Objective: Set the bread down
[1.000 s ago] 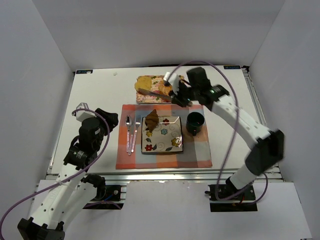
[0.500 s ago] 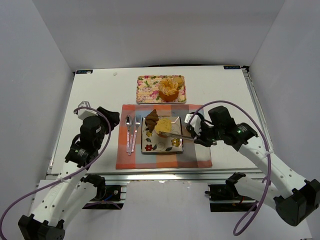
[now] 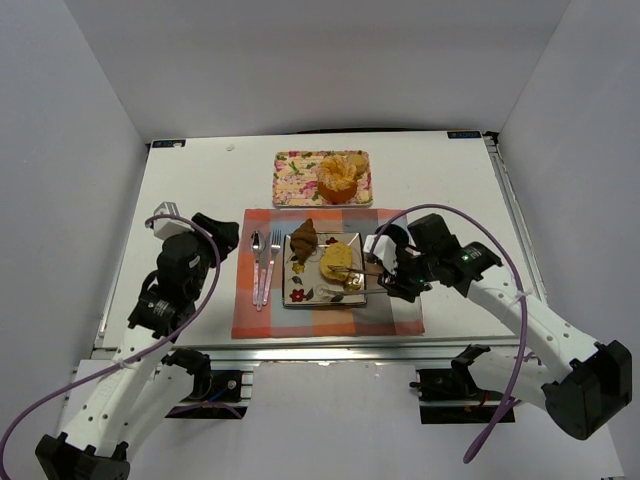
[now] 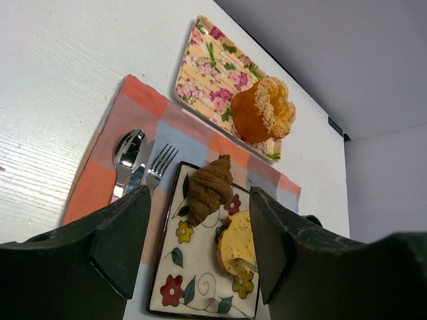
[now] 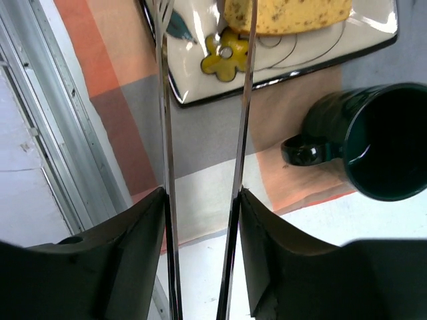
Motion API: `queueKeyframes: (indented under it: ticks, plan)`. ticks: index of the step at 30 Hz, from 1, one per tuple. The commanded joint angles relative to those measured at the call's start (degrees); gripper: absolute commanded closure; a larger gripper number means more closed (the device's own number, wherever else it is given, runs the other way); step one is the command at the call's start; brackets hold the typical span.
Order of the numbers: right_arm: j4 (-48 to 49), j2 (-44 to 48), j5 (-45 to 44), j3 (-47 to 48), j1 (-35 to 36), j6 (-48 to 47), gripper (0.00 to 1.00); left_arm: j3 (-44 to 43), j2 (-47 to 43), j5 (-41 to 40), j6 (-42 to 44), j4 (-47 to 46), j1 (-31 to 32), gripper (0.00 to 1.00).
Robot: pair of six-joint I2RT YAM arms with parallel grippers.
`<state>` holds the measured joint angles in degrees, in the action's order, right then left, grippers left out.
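A yellow bread slice [image 3: 338, 260] lies on the floral plate [image 3: 296, 297] beside a brown croissant [image 3: 304, 240]. My right gripper [image 3: 388, 272] is part open, holding metal tongs [image 5: 165, 133] just right of the plate. The two tong arms stand apart between my fingers. One arm lies over the edge of the bread [image 5: 287, 17] and the other is beside it. In the left wrist view the bread [image 4: 237, 243] rests flat on the plate with a tong tip on it. My left gripper [image 3: 215, 235] is open and empty, left of the placemat.
A floral tray [image 3: 295, 170] at the back holds an orange muffin [image 3: 338, 178]. A spoon [image 3: 257, 262] and a fork [image 3: 272, 255] lie on the checked placemat [image 3: 250, 315] left of the plate. A dark green mug [image 5: 380, 143] stands right of the plate.
My right arm carried the bread slice in the tongs from the back tray to the plate. The slice now rests lower on the plate. The left arm has not moved.
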<state>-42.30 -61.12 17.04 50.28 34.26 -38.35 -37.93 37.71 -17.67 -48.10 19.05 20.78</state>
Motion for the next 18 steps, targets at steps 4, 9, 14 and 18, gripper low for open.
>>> queueKeyframes:
  ticks: [4,9,14,18]
  plan:
    - [1.96,2.15,4.32,7.71,0.02,1.87,0.52,0.23,-0.28,-0.44,-0.16,0.02,-0.30,0.30]
    - [6.00,3.03,3.36,12.38,-0.07,8.62,0.56,-0.91,1.22,-0.17,0.81,-0.33,-0.30,0.30]
    - [13.81,2.50,-5.78,12.66,-4.54,18.29,0.82,-1.18,2.45,0.44,0.99,-1.64,-0.30,0.30]
    - [18.92,0.49,-5.88,10.28,-19.44,24.54,1.00,-1.35,2.89,0.80,1.07,-1.91,-0.30,0.30]
